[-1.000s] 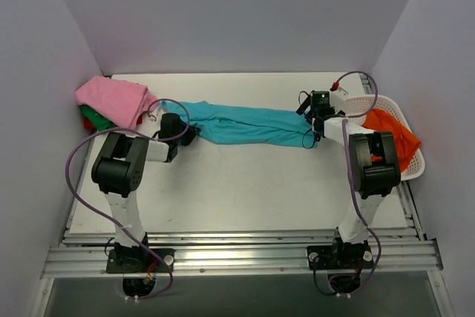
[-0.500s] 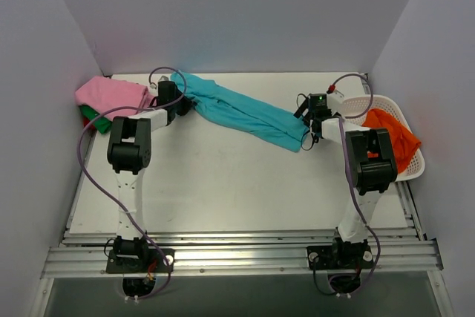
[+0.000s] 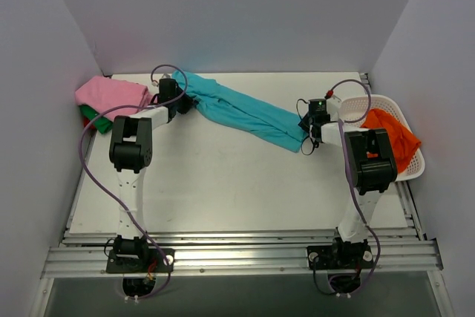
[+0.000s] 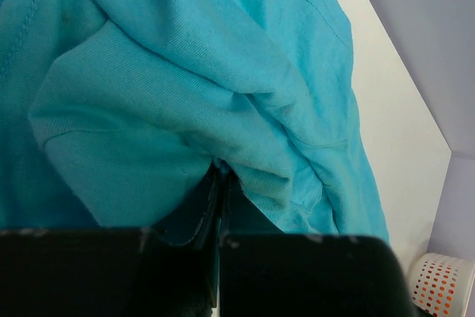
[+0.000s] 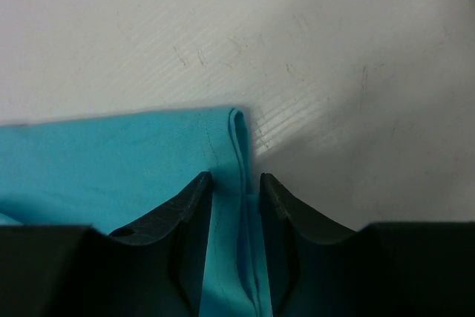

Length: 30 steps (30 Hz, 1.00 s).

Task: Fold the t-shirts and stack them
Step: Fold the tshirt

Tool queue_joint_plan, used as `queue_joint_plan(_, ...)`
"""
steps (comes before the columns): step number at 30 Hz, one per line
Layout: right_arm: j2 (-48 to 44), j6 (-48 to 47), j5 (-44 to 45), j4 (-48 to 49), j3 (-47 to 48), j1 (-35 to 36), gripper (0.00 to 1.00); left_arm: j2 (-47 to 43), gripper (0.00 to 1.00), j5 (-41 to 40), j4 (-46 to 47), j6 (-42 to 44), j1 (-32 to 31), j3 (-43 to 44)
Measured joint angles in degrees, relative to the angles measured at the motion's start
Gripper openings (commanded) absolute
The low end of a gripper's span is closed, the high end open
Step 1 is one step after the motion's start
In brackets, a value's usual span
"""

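The teal t-shirt (image 3: 245,113) is stretched in a long diagonal band from the far left to the middle right of the table. My left gripper (image 3: 173,96) is shut on its far-left end, with bunched teal cloth (image 4: 185,72) pinched at the fingertips (image 4: 220,172). At the shirt's other end, my right gripper (image 3: 306,131) sits low on the table. In the right wrist view its jaws (image 5: 234,180) stand narrowly apart, open, with the folded teal hem (image 5: 239,146) between them. A pink t-shirt (image 3: 111,98) lies on green (image 3: 93,116) and red ones at the far left. An orange t-shirt (image 3: 390,135) lies in the basket.
A white lattice basket (image 3: 358,102) stands at the right edge of the table, just beyond my right arm; it also shows in the left wrist view as the basket (image 4: 439,287). Grey walls close in on three sides. The bare white tabletop (image 3: 223,183) stretches toward the arm bases.
My left gripper has carried its end of the teal shirt back toward the far left, so the band now lies diagonally. My right jaws have narrowed around the hem.
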Motion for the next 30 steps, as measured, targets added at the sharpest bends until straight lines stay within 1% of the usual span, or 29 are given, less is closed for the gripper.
queue_joint_plan(2,0.0,-0.02,-0.24,0.28,-0.13,0.0,0.24,0.0,0.02,0.11,-0.02,0.04,0.02,0.0)
queue_joint_plan(3,0.0,-0.02,-0.39,0.37,-0.24,0.0,0.19,0.0,0.02,0.15,-0.02,0.09,0.02,0.0)
queue_joint_plan(4,0.0,-0.07,-0.42,0.5,-0.28,0.0,0.16,0.0,0.02,0.2,-0.02,0.17,0.04,0.0)
queue_joint_plan(5,0.0,-0.04,-0.48,0.59,-0.33,0.0,0.09,0.0,0.02,0.24,-0.02,0.28,0.07,0.0)
queue_joint_plan(7,0.11,0.02,-0.85,0.92,-0.33,0.02,0.0,0.0,0.02,0.42,-0.02,0.52,0.15,0.0)
queue_joint_plan(14,1.75,0.02,-1.27,3.52,-0.24,0.55,0.0,0.13,0.02,1.73,-0.52,1.46,0.66,0.24)
queue_joint_plan(16,1.73,0.02,-1.25,3.93,-0.55,0.79,0.0,1.07,0.02,2.27,-1.95,1.97,0.81,2.25)
queue_joint_plan(20,0.48,0.28,-1.01,5.88,-2.99,1.57,0.0,5.75,0.02,4.28,-6.08,3.85,1.05,11.17)
queue_joint_plan(24,-3.63,0.66,0.15,5.44,-7.98,3.72,0.0,10.82,0.02,6.64,-10.54,6.25,1.07,20.74)
queue_joint_plan(28,-8.26,1.31,1.77,2.58,-11.52,7.91,0.0,15.21,0.02,9.05,-14.64,8.76,1.05,29.18)
queue_joint_plan(30,-11.13,2.03,2.99,0.96,-12.94,11.13,0.0,17.49,0.03,10.38,-16.68,10.05,1.05,33.42)
